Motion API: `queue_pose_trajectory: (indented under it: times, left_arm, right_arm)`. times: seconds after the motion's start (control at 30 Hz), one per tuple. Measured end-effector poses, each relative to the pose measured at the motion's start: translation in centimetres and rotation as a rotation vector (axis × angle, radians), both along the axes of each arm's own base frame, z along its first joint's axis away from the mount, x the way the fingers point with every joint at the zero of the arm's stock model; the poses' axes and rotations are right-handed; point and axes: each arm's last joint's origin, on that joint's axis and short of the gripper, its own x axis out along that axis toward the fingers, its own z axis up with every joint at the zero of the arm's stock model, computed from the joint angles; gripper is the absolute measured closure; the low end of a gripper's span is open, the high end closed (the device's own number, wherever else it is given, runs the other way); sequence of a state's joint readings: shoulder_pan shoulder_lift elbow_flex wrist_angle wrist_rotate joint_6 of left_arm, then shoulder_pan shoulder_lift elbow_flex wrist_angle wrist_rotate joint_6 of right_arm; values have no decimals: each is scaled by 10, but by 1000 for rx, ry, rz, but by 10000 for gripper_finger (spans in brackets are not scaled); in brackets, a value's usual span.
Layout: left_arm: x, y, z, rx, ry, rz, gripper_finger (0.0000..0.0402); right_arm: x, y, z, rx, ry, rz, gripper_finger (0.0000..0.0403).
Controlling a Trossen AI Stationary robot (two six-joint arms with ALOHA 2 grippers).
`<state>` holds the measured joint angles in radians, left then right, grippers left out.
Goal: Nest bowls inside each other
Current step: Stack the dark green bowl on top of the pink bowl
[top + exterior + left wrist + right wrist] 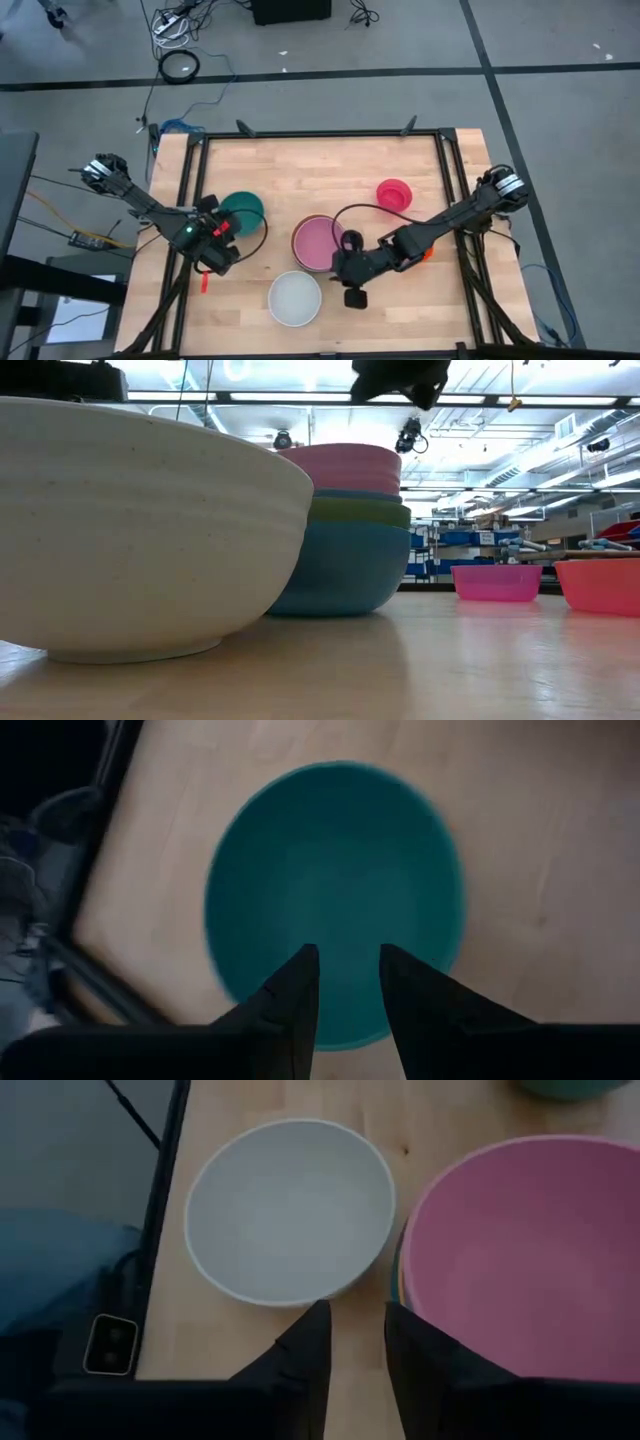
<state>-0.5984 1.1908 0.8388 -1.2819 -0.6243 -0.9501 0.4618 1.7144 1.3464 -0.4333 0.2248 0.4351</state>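
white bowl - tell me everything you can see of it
The white bowl is round, smooth and matte, plastic by the look, with faint horizontal ridges on its outer wall and a small flat foot. It stands upright and empty on the wooden table, near the front edge, not nested in anything. It sits close beside the stack topped by the pink bowl, with a narrow gap between them. The right gripper hovers just above that gap without touching the white bowl.

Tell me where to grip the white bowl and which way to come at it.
Grip the white bowl by its thin rim, coming down from above. It sits upright and empty, and its walls are wide and curved, so only the rim fits between the fingers. Take the side nearest the right gripper.
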Motion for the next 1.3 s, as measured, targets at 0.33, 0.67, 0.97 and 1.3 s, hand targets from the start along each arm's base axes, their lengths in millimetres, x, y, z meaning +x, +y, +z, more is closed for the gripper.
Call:
queue_pose_trajectory:
  times: [0.33, 0.67, 0.97, 1.3]
  left_arm:
    - [0, 1, -28, -39, 151, -208, 284]
    - [1, 12, -37, 9, 191, -214, 284]
    - [4, 11, -39, -82, 219, -243, 284]
    - [15, 4, -18, -155, 178, -300, 284]
  right_arm:
    - [-16, 2, 28, -42, -111, -25, 319]
    - [-37, 2, 58, -80, -222, -66, 320]
    - [-38, 3, 58, -84, -220, -76, 321]
    - [-39, 2, 56, -94, -201, -76, 323]
